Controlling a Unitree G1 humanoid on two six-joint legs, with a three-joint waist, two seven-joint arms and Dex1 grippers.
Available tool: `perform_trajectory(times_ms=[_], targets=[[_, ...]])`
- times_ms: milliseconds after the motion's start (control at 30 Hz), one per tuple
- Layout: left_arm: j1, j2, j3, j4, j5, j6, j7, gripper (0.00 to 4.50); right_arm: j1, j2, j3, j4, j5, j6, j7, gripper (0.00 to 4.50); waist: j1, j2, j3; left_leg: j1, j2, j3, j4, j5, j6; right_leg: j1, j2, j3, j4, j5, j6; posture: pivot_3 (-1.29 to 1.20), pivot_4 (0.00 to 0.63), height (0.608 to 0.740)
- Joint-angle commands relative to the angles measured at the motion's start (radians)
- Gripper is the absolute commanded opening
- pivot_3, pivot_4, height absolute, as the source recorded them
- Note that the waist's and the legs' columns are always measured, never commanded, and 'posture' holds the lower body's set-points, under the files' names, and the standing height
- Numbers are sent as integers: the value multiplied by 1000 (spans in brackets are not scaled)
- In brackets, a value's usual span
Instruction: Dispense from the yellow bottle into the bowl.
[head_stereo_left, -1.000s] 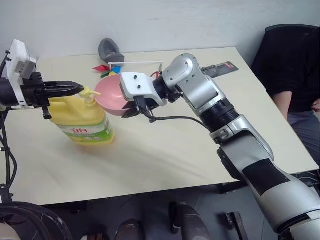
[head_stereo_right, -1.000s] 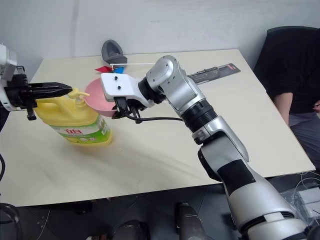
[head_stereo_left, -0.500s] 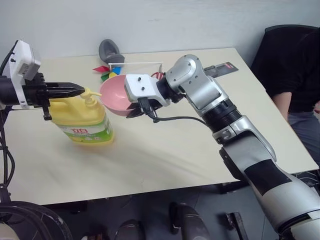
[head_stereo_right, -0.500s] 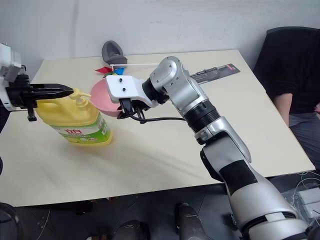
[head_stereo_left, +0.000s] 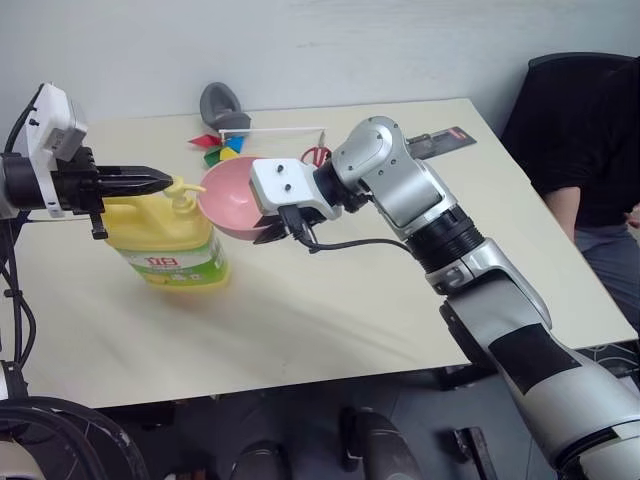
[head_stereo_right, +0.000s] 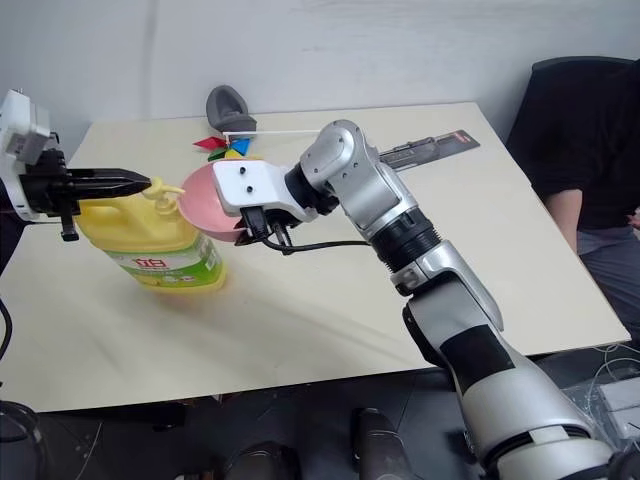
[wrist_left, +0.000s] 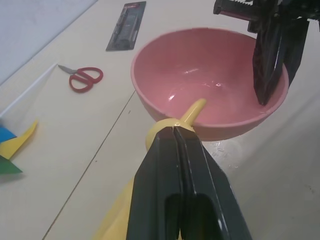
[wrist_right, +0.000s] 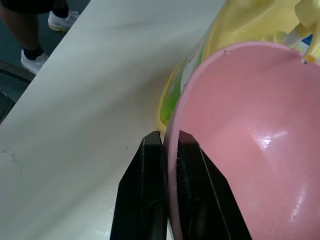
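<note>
We see the left gripper (head_stereo_left: 160, 181) reaching in level from the left edge, its two black fingers pressed together with nothing between them, their tips resting over the pump top of the yellow bottle (head_stereo_left: 168, 245). The right arm bends across from the right, and the right gripper (wrist_right: 170, 142) is clamped on the rim of the bowl (head_stereo_left: 232, 197), one finger inside and one outside, holding the bowl tilted in the air just beside the bottle with the pump spout reaching over its rim. The bottle stands upright on the table (head_stereo_left: 330, 310) near its left side. We count one yellow bottle, one pink bowl, one pair of red-handled scissors (wrist_left: 84, 78), one colourful paper pinwheel (head_stereo_left: 218, 147) on a white stick, one grey object (head_stereo_left: 222, 102) at the far edge and one dark flat tool (head_stereo_left: 440, 141) on the far right. A person in black (head_stereo_left: 585, 140) sits at the right, cut off by the frame. The bottle's handle is hidden behind the left gripper, and we cannot read its label or tell what the grey object is.
</note>
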Motion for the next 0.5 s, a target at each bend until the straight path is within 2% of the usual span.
perform_trajectory(times_ms=[33, 267, 500], targets=[[86, -14, -120, 43, 104, 21, -26, 21, -2, -3, -3, -55, 11, 11, 6, 0, 0, 2, -4, 1, 0, 0, -1, 0, 0, 0, 0, 0, 0, 0, 0, 0, 150, 740], [136, -6, -132, 30, 115, 19, -36, 21, 0, 1, -1, -62, 12, 20, 6, 0, -1, 10, -12, 3, 0, 0, -3, 0, 0, 0, 0, 1, 0, 0, 0, 0, 150, 740], [146, -11, -134, 36, 122, 11, -28, 21, 15, 3, 4, -81, 16, 29, 9, 0, -1, 13, -14, 3, 0, 0, -4, 0, 0, 0, 0, 2, 0, -1, -1, 0, 150, 740]])
